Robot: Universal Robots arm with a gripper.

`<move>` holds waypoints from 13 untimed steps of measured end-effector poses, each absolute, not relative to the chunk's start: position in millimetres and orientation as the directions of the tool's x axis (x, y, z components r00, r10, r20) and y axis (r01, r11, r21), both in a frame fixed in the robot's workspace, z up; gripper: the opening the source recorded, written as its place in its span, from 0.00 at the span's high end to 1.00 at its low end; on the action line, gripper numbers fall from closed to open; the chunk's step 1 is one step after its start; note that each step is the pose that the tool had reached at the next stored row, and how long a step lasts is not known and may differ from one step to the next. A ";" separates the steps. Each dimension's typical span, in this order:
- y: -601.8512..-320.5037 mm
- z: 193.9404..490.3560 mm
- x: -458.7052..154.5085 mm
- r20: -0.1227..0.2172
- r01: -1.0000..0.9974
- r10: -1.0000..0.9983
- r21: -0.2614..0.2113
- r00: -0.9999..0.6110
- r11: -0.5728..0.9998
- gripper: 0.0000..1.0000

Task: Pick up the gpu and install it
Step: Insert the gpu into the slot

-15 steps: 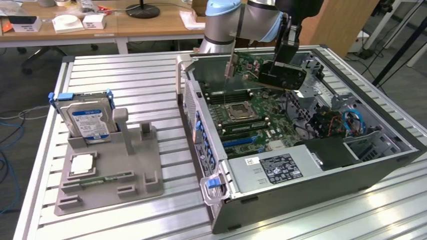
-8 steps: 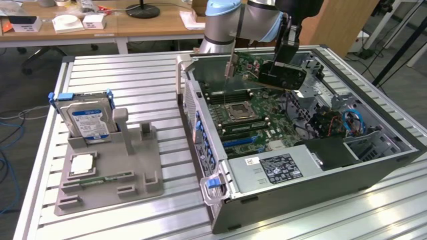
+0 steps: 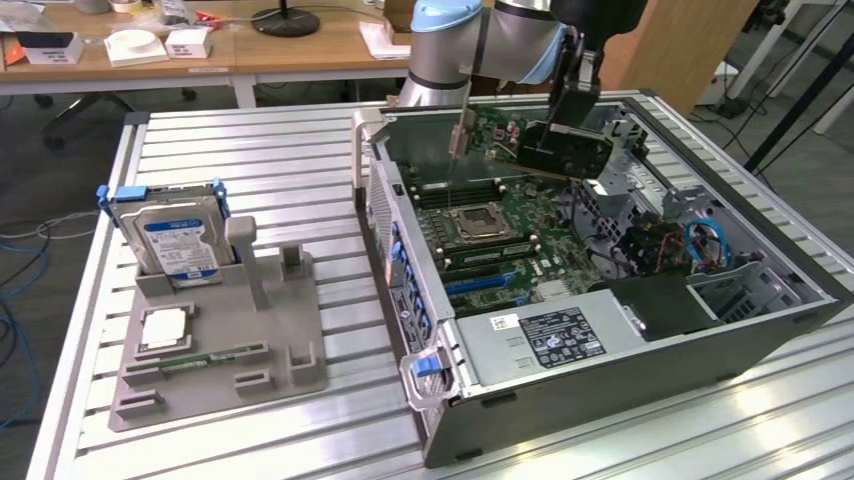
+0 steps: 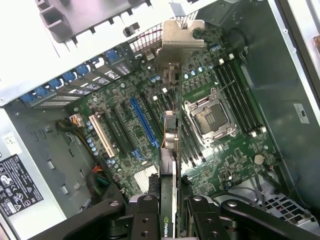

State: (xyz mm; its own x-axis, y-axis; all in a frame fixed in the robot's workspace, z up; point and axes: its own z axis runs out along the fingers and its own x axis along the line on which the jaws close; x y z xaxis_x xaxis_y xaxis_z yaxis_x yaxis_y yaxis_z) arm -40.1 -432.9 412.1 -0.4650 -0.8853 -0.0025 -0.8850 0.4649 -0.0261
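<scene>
In the exterior view, the arm (image 3: 481, 40) comes in from the far side and its upper part is cut off by the picture's edge. It reaches down over the open computer case (image 3: 601, 330), which lies on its side on the slatted tabletop (image 3: 240, 150). The gripper (image 3: 577, 125) hangs above the far end of the case, and its fingertips are hard to make out against the dark card. The gpu (image 3: 554, 148) is held in the air above the motherboard (image 3: 494, 230), tilted, with its black face toward the camera and its thin silver bracket (image 3: 461, 130) at the end toward the exterior view's left. Its lower edge looks clear of the board, though the exact gap cannot be told. Well apart, toward the exterior view's left, a grey holder (image 3: 220, 340) carries a hard drive (image 3: 180, 240) standing upright.

In the wrist view, the gripper (image 4: 170, 212) has its two black fingers (image 4: 145, 220) closed part-way on the gpu (image 4: 169, 165), one on each face. The card is seen edge-on, a thin strip running away from the camera, with a logo near the fingers and the silver bracket (image 4: 181, 37) at its far end. Below it lie the motherboard (image 4: 210, 100), the blue slot (image 4: 144, 122) and the processor socket (image 4: 210, 117). Whether the card's edge lines up with a slot cannot be told.
</scene>
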 end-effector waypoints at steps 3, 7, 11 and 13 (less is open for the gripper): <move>-432.9 412.1 -40.1 -0.002 -0.896 -0.896 -0.026 -0.444 0.444 0.74; -432.9 412.1 -40.1 -0.002 -0.911 -0.911 -0.026 -0.413 0.413 0.74; -432.9 412.1 -40.2 -0.002 -0.924 -0.924 -0.026 -0.381 0.381 0.74; -432.9 412.1 -40.2 -0.002 -0.931 -0.931 -0.026 -0.365 0.365 0.74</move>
State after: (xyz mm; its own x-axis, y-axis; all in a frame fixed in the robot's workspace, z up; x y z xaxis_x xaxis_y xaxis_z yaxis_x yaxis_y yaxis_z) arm -40.2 -432.9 412.1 -0.3646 -0.9312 -0.0025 -0.9308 0.3646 -0.0261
